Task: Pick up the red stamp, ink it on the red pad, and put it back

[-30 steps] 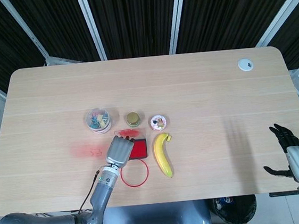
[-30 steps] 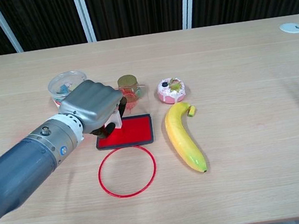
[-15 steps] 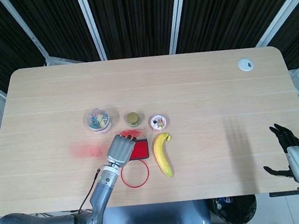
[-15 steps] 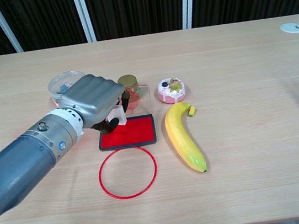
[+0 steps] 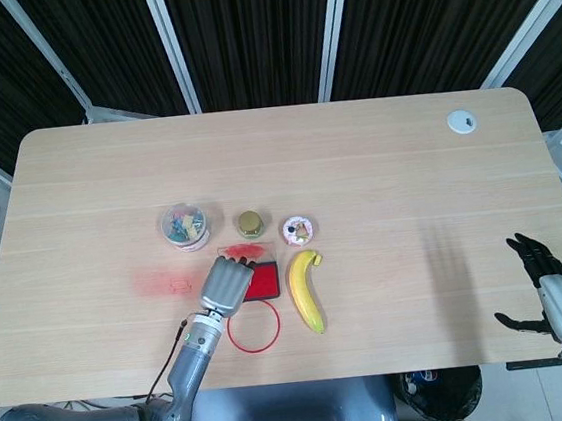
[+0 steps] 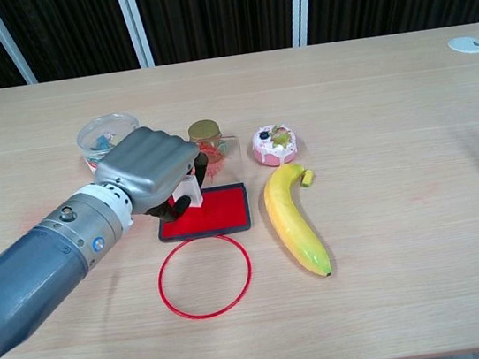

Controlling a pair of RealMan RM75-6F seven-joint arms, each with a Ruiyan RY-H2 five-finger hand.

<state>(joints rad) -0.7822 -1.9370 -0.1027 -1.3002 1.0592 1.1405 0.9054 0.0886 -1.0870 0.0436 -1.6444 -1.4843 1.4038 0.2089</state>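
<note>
Gripping a small pale block that looks to be the red stamp (image 6: 193,189), the left hand (image 6: 150,167) curls over the far-left corner of the red pad (image 6: 213,212); the stamp sits at the pad's left edge, though whether its face touches the ink is hidden by the fingers. Judged from its blocky shape, the stamp is probably light and rigid, with smooth sides that could slip, so a hold across its upright sides, well above the inked face, seems best. The pad is a shallow black tray and may slide if pressed off-centre. Behind it lies a clear lid (image 6: 220,149), beside a gold-capped jar (image 6: 205,134), a clear tub of small items (image 6: 107,134) and a small decorated cake (image 6: 274,143); a banana (image 6: 294,223) lies right of the pad and a red ring (image 6: 204,275) in front. The right hand (image 5: 548,284) hangs off the table's edge, fingers spread, holding nothing. No brand, label or readable writing shows anywhere.
</note>
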